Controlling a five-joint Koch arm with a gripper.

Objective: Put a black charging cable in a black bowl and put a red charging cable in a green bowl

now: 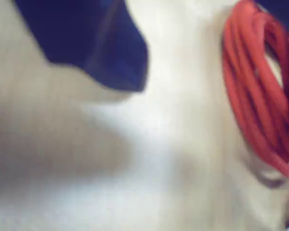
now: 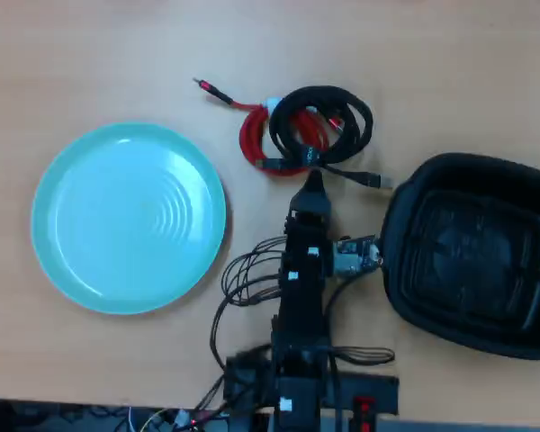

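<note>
One gripper [image 2: 312, 176], its opening impossible to tell, is pointing at two touching coils: one red charging cable [image 2: 255, 137] and one black charging cable [image 2: 328, 109] overlapping it. One green bowl [image 2: 63, 189] is lying left, one black bowl [image 2: 405, 198] right, both empty.

surface: pale wood-grain table [image 2: 450, 63] filling the overhead view | light: falling evenly, soft glare showing | near edge: dark strip [image 2: 36, 416] running along the bottom left

A hobby desk setup: pale wood-grain tabletop [image 2: 90, 54] with loose black wires [image 2: 243, 288] trailing from the arm.
</note>
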